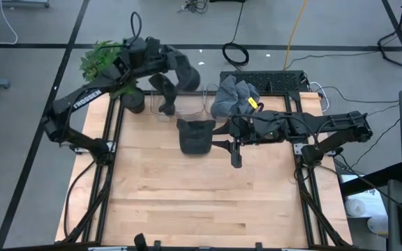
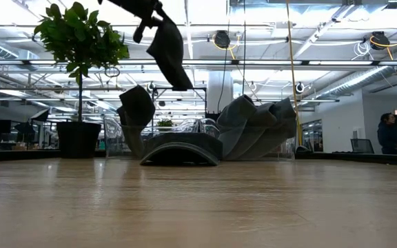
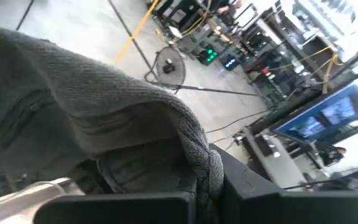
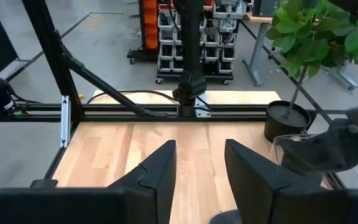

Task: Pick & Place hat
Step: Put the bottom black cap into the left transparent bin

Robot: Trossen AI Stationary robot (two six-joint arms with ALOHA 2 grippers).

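My left gripper (image 2: 145, 15) is high above the table's far side, shut on a grey hat (image 2: 168, 49) whose fabric fills the left wrist view (image 3: 92, 106). Below it, another grey hat (image 2: 136, 107) sits in a clear bin (image 1: 165, 103). A dark cap (image 1: 195, 136) lies with its brim on the table. A pile of grey hats (image 1: 232, 95) rests beside it at the far edge. My right gripper (image 4: 197, 167) is open, hovering right of the cap (image 1: 225, 145) and pointing toward the table's left. My left gripper holds the grey hat by its upper edge (image 2: 154, 26), coming from the side. The hat hangs below the fingers, lifted clear of the table and the bin. In the wrist view the fingers show, pinching the fabric between them.
A potted plant (image 1: 107, 59) stands at the far left corner in a dark pot (image 4: 284, 121). Black frame rails (image 1: 114, 139) run along the table's left and right sides. The near half of the wooden table (image 1: 201, 202) is bare.
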